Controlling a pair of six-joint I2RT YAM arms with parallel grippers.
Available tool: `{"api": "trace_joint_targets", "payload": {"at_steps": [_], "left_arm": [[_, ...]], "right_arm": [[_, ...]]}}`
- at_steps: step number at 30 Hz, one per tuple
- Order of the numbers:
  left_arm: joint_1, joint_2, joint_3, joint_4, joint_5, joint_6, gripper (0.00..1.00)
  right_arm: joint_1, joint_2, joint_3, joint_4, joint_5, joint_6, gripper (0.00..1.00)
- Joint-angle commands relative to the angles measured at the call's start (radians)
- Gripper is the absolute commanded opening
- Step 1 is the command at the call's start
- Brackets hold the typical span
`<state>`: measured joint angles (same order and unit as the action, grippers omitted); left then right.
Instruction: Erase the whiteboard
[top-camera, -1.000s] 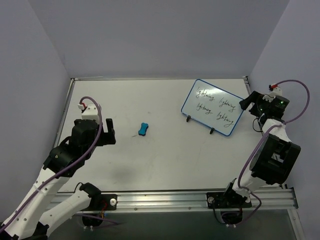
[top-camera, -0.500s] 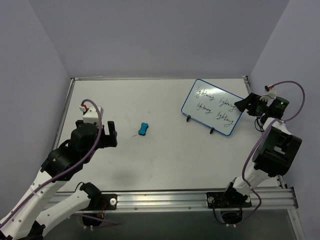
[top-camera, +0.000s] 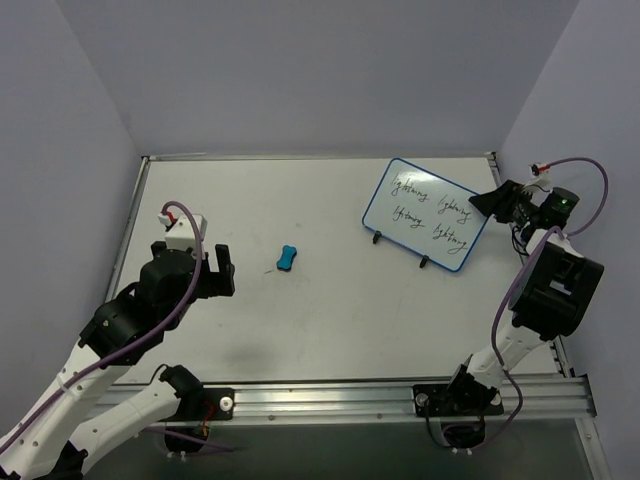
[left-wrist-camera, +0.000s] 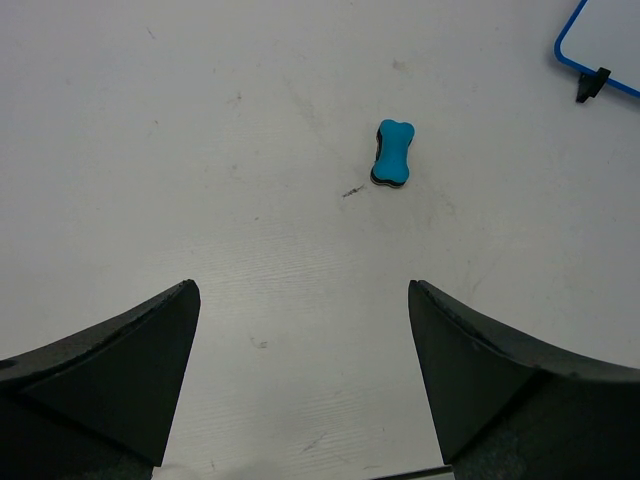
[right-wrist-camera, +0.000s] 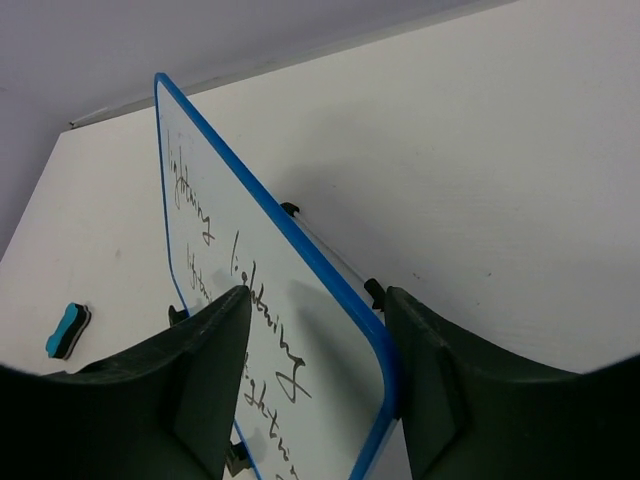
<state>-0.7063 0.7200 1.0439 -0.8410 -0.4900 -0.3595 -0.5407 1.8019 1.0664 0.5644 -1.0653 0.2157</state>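
The whiteboard (top-camera: 426, 213) stands tilted on black wire legs at the far right of the table, with dark cursive writing on it. It also shows in the right wrist view (right-wrist-camera: 250, 330). My right gripper (top-camera: 492, 202) (right-wrist-camera: 315, 300) is open, its jaws straddling the board's blue right rim, one in front and one behind. The blue bone-shaped eraser (top-camera: 287, 258) lies on the table left of centre, also in the left wrist view (left-wrist-camera: 392, 153). My left gripper (top-camera: 218, 268) (left-wrist-camera: 303, 295) is open and empty, well short of the eraser.
The table (top-camera: 330, 320) is white with a metal rail (top-camera: 350, 397) along its near edge. Purple-grey walls enclose it at the back and both sides. The right arm's cable (top-camera: 590, 190) loops near the right wall.
My right gripper has moved slightly left onto the whiteboard's right edge. My left arm has barely moved. The whiteboard and eraser have not moved.
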Motion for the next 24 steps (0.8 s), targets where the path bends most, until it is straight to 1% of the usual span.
{"api": "trace_joint_targets", "payload": {"at_steps": [1, 3, 4, 6, 15, 17, 18, 21, 22, 24], "left_arm": [[-0.007, -0.005, 0.01, 0.022, -0.012, 0.002, 0.94], [-0.009, -0.004, 0.01, 0.022, -0.013, 0.002, 0.94], [-0.01, -0.004, 0.011, 0.022, -0.013, 0.002, 0.94], [-0.012, -0.004, 0.01, 0.02, -0.013, 0.002, 0.94], [-0.018, -0.002, 0.01, 0.017, -0.019, 0.001, 0.94], [-0.019, -0.001, 0.01, 0.019, -0.018, 0.001, 0.94], [-0.019, 0.001, 0.01, 0.017, -0.018, -0.001, 0.94], [-0.019, 0.002, 0.01, 0.019, -0.015, 0.001, 0.94], [-0.019, 0.002, 0.01, 0.019, -0.015, 0.001, 0.94], [-0.019, 0.004, 0.01, 0.017, -0.015, 0.002, 0.94]], "right_arm": [[0.01, 0.01, 0.04, 0.088, -0.079, 0.028, 0.46], [0.008, 0.008, 0.04, 0.089, -0.084, 0.028, 0.46], [0.01, 0.008, 0.04, 0.091, -0.087, 0.027, 0.41], [0.01, 0.019, 0.037, 0.095, -0.097, 0.028, 0.4], [0.008, 0.051, 0.021, 0.115, -0.124, 0.019, 0.44], [0.008, 0.048, 0.015, 0.13, -0.13, 0.025, 0.39], [0.007, 0.047, 0.009, 0.164, -0.136, 0.045, 0.37], [0.007, 0.043, 0.0, 0.245, -0.151, 0.094, 0.34], [0.005, 0.045, -0.005, 0.265, -0.153, 0.126, 0.28], [0.004, 0.056, -0.014, 0.348, -0.163, 0.163, 0.24]]}}
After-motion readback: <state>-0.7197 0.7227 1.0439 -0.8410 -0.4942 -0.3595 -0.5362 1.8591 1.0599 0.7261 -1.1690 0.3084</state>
